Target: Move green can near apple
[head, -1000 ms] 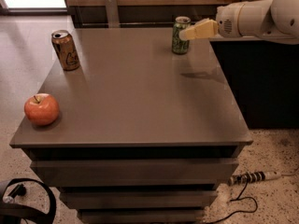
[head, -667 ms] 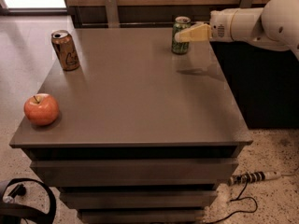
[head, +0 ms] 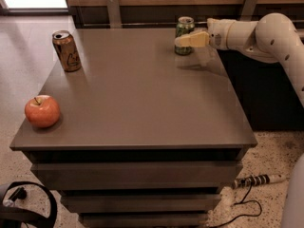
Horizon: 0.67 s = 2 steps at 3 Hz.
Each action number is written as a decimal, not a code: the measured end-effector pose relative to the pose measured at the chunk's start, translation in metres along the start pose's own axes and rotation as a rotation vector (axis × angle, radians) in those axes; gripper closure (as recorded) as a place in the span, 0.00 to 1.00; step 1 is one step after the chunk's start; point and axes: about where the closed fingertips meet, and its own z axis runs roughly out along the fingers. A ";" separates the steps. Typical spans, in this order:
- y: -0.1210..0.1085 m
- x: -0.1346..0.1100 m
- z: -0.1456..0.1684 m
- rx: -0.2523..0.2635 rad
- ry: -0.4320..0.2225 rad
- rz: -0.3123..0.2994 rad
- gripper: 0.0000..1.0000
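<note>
Altogether, two cans and one apple (head: 42,111) are counted on the worktop (head: 142,94). The green can (head: 184,27) is set at one o'clock by the far edge, the brown can (head: 66,51) at ten o'clock, the apple at eight o'clock. One hand (head: 183,40) is seen at the green can, reached in from three o'clock; whether it is open or closed cannot be told.

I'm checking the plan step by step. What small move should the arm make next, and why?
Probably settle the gripper on the green can and grasp it. The gripper is right at the can on the far right of the table, while the apple lies at the near left corner.
</note>
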 end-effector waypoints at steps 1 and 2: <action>-0.009 0.010 0.013 -0.013 -0.029 0.020 0.00; -0.012 0.014 0.024 -0.026 -0.058 0.035 0.00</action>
